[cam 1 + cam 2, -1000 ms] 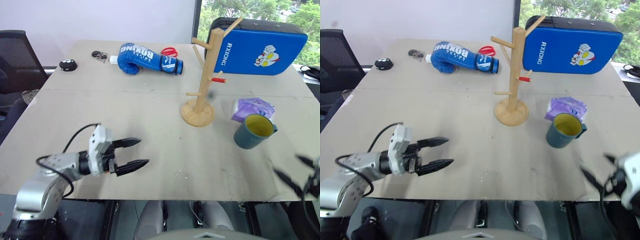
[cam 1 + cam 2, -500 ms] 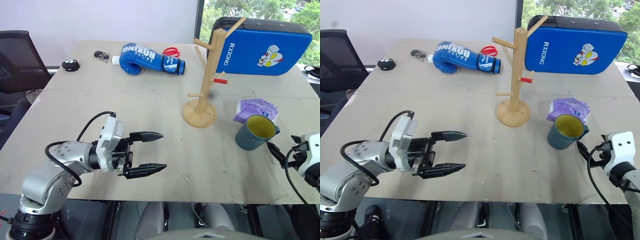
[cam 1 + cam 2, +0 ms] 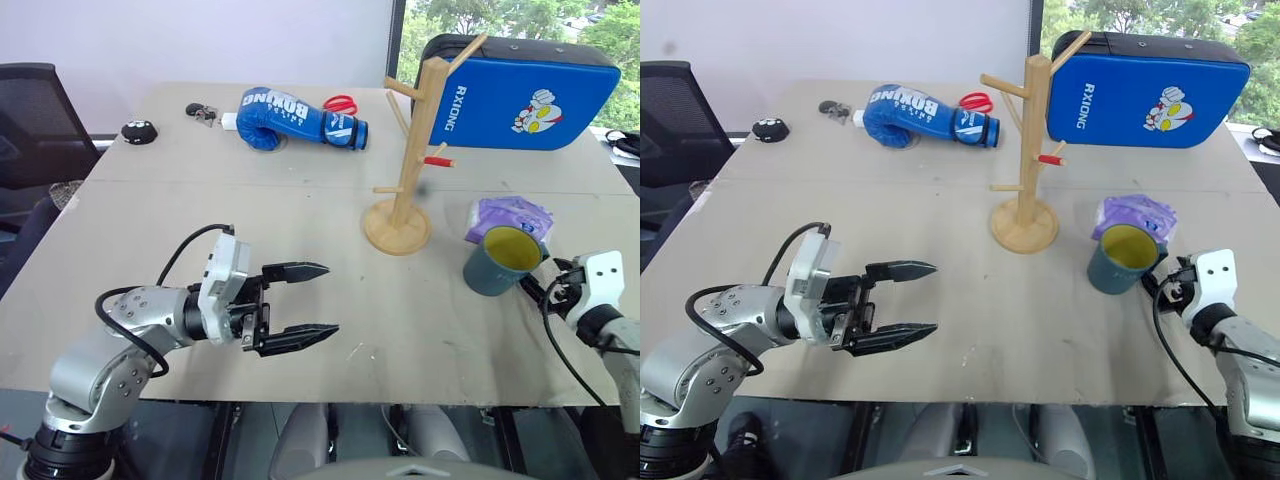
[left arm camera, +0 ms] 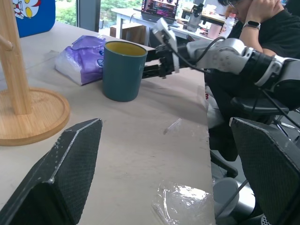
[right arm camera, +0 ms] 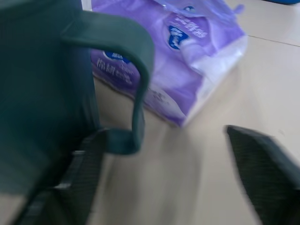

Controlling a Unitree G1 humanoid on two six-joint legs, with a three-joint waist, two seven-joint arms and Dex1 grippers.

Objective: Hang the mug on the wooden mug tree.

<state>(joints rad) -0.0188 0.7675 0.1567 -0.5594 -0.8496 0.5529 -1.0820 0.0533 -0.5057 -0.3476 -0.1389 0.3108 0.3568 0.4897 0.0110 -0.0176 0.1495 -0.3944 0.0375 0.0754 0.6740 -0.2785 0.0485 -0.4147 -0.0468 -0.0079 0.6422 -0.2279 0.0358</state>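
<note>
The slate-blue mug [image 3: 498, 264] with a yellow inside stands upright on the table, right of the wooden mug tree [image 3: 405, 190]. My right gripper [image 3: 537, 286] is at the mug's right side, open. In the right wrist view its fingers [image 5: 82, 176] stand apart with the mug's handle [image 5: 140, 79] just ahead, close to one finger. My left gripper [image 3: 322, 300] hovers open over the table's near left part, pointing toward the mug, with nothing in it. The left wrist view shows the mug [image 4: 123, 70], the tree's base [image 4: 28, 112] and the right gripper [image 4: 154, 64] behind the mug.
A purple tissue pack [image 3: 510, 215] lies just behind the mug. A blue boxing glove [image 3: 300, 118], red scissors [image 3: 340, 103], keys [image 3: 203, 112] and a blue pad [image 3: 535, 90] sit at the back. A person [image 4: 255, 18] sits beyond the table's right edge.
My right gripper has come forward from the table's near right edge up to the mug's handle. The left gripper reached rightward early on, then held still.
</note>
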